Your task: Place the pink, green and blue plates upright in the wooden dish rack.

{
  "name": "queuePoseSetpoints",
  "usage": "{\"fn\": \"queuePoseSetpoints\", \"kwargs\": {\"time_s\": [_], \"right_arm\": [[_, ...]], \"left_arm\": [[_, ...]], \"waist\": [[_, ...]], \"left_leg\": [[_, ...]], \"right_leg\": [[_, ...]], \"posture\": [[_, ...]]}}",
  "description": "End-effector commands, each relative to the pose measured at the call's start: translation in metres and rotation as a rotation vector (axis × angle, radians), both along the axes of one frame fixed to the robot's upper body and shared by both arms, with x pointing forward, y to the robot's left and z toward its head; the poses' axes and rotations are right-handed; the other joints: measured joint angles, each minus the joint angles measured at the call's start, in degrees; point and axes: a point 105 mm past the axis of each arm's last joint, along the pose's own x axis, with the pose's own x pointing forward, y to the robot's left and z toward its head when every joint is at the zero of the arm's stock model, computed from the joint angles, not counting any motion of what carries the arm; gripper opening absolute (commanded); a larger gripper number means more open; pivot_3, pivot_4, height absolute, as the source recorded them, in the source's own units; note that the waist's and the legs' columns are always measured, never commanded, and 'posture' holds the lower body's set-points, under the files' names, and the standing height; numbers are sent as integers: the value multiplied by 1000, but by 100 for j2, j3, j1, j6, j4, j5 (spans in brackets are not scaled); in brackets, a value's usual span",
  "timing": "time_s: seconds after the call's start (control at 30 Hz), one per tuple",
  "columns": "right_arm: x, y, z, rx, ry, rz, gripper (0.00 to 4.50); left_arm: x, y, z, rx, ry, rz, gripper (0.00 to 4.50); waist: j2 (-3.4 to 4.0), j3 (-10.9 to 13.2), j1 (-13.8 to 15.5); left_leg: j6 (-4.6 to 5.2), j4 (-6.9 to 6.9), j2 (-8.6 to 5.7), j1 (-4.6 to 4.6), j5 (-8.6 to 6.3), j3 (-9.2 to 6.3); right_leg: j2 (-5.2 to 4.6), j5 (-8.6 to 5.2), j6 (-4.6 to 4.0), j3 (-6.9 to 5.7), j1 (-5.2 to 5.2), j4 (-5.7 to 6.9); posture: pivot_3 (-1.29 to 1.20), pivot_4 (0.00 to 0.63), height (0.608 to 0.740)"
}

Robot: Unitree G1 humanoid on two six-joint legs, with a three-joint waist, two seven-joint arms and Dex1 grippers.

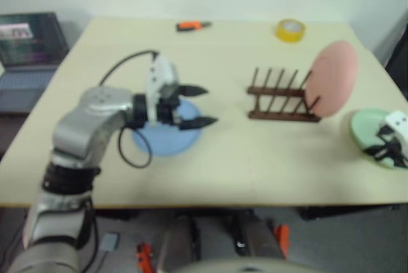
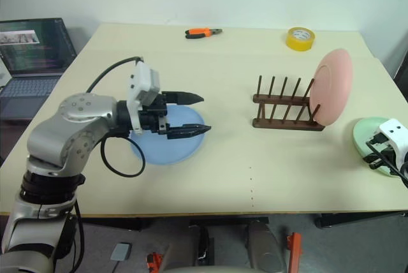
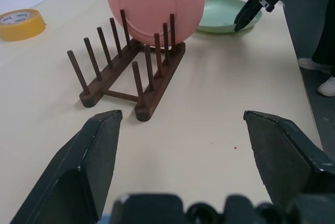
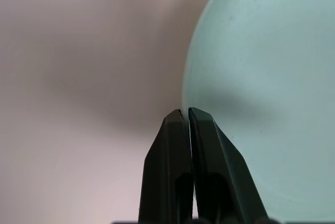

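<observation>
Closest to the head camera, the left gripper (image 2: 191, 115) hovers with its fingers spread wide and nothing between them, over the light blue plate (image 2: 167, 139), which lies flat on the cream table (image 2: 229, 177).

Rack status: the wooden dish rack (image 2: 285, 111) stands right of centre. The pink plate (image 2: 334, 86) sits upright in the slot at its right end, leaning slightly against the pegs. The remaining slots are free.

The mint green plate (image 2: 371, 142) lies flat near the table's right edge. The right gripper (image 4: 187, 116) is pinched together at this plate's rim; the wrist view shows the fingertips meeting right at the edge, with almost no gap. Whether the rim is actually caught between them cannot be confirmed.

Handling notes: the plates appear rigid, light and matte, so moderate pinch force should hold. Lying flat, each offers only its thin raised rim as a grasp point. Take hold at the rim, one finger under the lip, and expect the plate to pivot about the pinch when lifted.

Yellow tape (image 2: 300, 37) and orange pliers (image 2: 203, 32) lie at the far edge.
</observation>
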Motion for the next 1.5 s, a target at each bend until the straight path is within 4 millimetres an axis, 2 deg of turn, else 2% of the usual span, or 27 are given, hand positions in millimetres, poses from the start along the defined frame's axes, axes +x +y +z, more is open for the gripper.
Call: {"fn": "queuePoseSetpoints", "kwargs": {"time_s": [0.03,0.1,0.17,0.3,0.53,0.7,0.83,0.97,1.07,1.3,1.4,1.5], "right_arm": [[13,2,35,50,-130,2,18],[16,2,45,71,-171,-3,18],[24,9,77,212,-287,-28,18],[25,5,112,318,-415,-59,18],[24,-10,134,299,-500,-95,18],[25,-14,147,287,-547,-100,18],[27,-14,165,308,-615,-93,18],[29,13,208,419,-754,36,18],[25,41,240,516,-841,162,18],[8,83,291,758,-955,386,18],[5,104,300,858,-952,476,18],[13,128,291,963,-883,537,18]], "left_arm": [[-1,2,15,-22,-70,-2,4121],[-1,2,16,-27,-73,-5,4121],[-2,2,17,-33,-78,-7,4121],[-1,0,19,-45,-86,-14,4121],[0,0,21,-49,-94,-17,4121],[0,0,22,-51,-98,-20,4121],[0,0,22,-52,-100,-19,4121],[-2,3,27,-74,-112,-18,4121],[-1,6,30,-95,-119,-6,4121],[0,13,38,-132,-138,29,4121],[0,14,37,-132,-137,39,4121],[-1,13,36,-136,-137,43,4121]], "waist": [[1,1,-1],[4,2,-1],[7,4,-1],[8,5,15],[13,6,24],[17,6,5],[19,5,2],[36,14,-7],[40,16,-10],[40,16,8],[40,16,9],[39,16,-4]], "left_leg": [[0,-1,0,0,0,0],[0,-3,0,0,0,0],[0,-3,0,-1,0,-1],[0,-5,-1,-4,0,-3],[2,-9,-4,-8,-1,4],[2,-10,-2,-6,-1,4],[2,-11,-1,-6,-2,4],[2,-11,-3,-6,-2,8],[2,-15,0,-6,-2,5],[2,-24,-1,-10,-2,3],[2,-25,-1,-10,-2,3],[2,-28,4,-7,-2,2]], "right_leg": [[1,0,0,-1,0,0],[1,0,0,0,-1,0],[0,0,0,-1,-1,0],[0,0,0,-3,-1,-4],[-6,0,0,0,-2,-12],[-4,0,0,0,-4,-9],[-1,0,0,1,-5,-8],[-2,0,0,5,-6,-9],[1,0,0,3,-8,-9],[-5,-4,-7,-1,-8,-16],[-6,-4,-6,-1,-9,-14],[-4,-4,-8,-1,-8,-14]], "posture": [[0,150,740],[0,150,740],[0,150,740],[0,150,740],[0,150,740],[0,150,740],[0,150,740],[0,150,740],[0,150,740],[0,150,740],[0,150,740],[0,150,740]]}}
